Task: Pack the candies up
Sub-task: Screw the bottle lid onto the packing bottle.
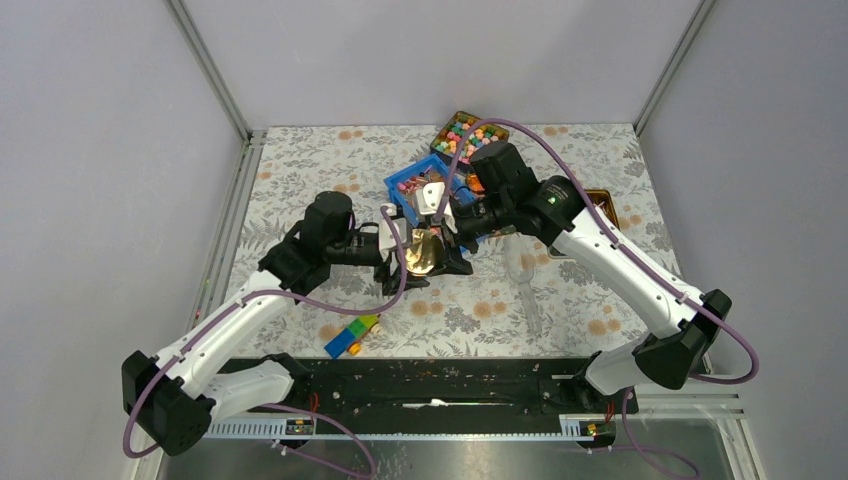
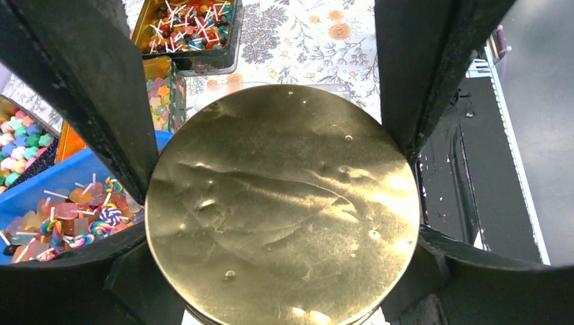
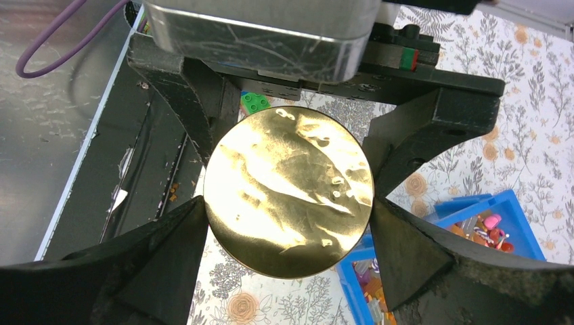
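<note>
Pinches round gold metal tin in left gripper, brackets it with right gripper, contact unclear; expect tiny multicoloured lollipops beyond left jaws light, slippery: pinch across the body.

The left claw and the right claw meet from opposite sides at a round gold tin. Just beyond both claws stands a blue tray, and farther beyond it a tin of coloured balls. Toy blocks lie on the near side of the left claw.
</note>
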